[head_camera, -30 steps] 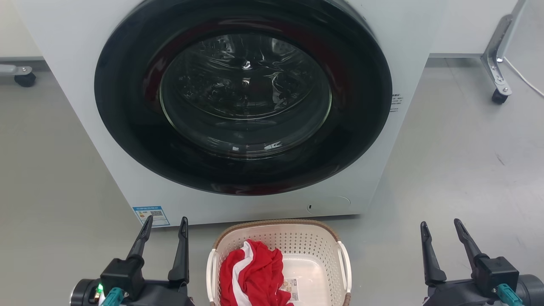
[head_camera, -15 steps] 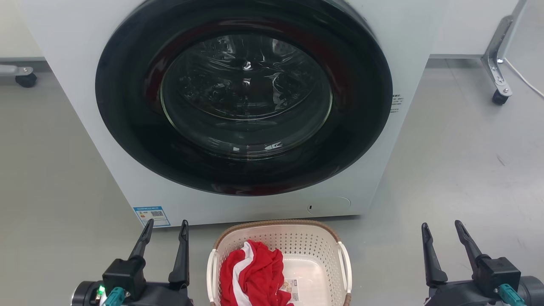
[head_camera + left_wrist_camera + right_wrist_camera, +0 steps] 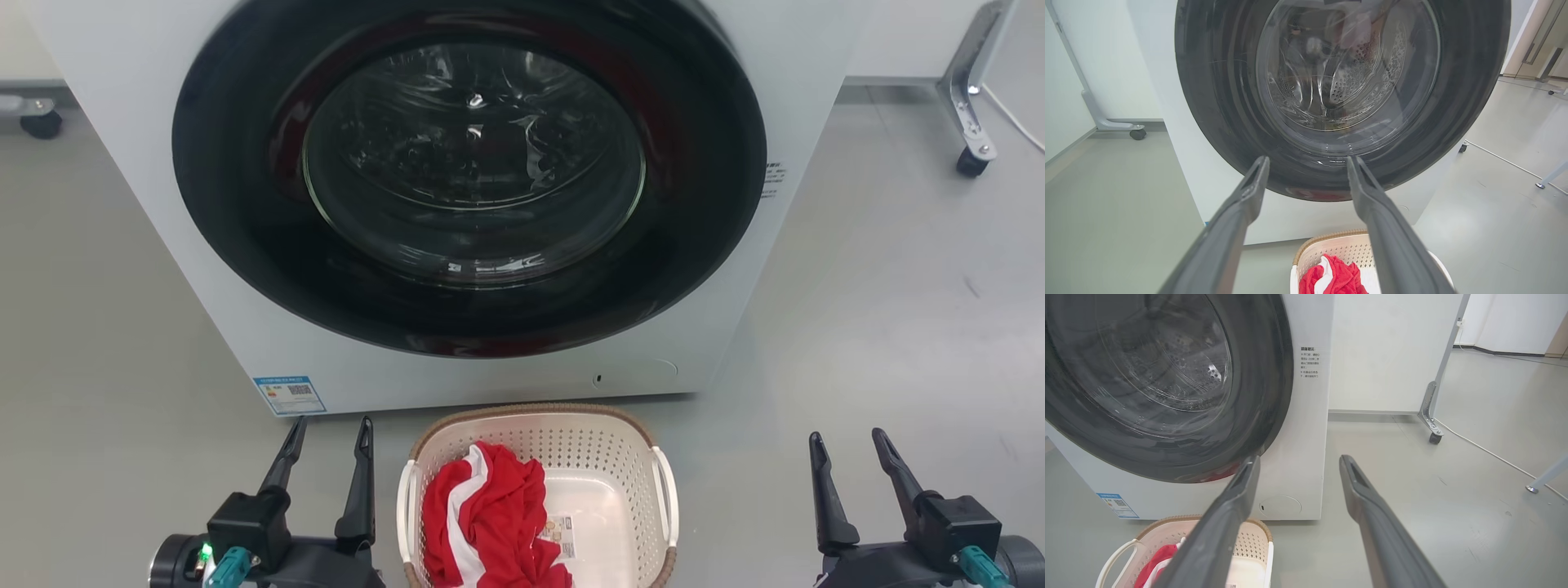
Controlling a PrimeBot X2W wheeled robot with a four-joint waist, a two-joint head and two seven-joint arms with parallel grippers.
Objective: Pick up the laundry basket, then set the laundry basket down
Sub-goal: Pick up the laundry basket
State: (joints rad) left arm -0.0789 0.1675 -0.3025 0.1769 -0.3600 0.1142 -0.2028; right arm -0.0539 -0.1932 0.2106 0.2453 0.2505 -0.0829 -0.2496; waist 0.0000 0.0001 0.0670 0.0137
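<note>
The laundry basket (image 3: 571, 445) sits upright on the floor (image 3: 898, 327) at bottom centre of the head view, just in front of the washing machine (image 3: 122, 163), between the two grippers and touching neither. The left gripper (image 3: 331, 425) is at lower left, its inner finger (image 3: 359, 490) just beside the left handle (image 3: 403, 510) with a strip of floor showing between. The right gripper (image 3: 846, 437) is at lower right, well apart from the right handle (image 3: 668, 498). On both, the fingers are spread wide and point up the frame toward the machine, with nothing between them and nothing touched. In the left wrist view the basket (image 3: 1339, 249) is at bottom, right of centre, partly hidden behind the right-hand finger, and the fingertips sit over the lower edge of the round dark door (image 3: 1208, 102). In the right wrist view the basket (image 3: 1249, 545) is in the lower left corner with the left-hand finger crossing in front of it and the other finger over bare floor. Inside the basket there's crumpled red and white cloth (image 3: 490, 514) in the left half, and a small label (image 3: 559, 527) on the bottom just right of it.
</note>
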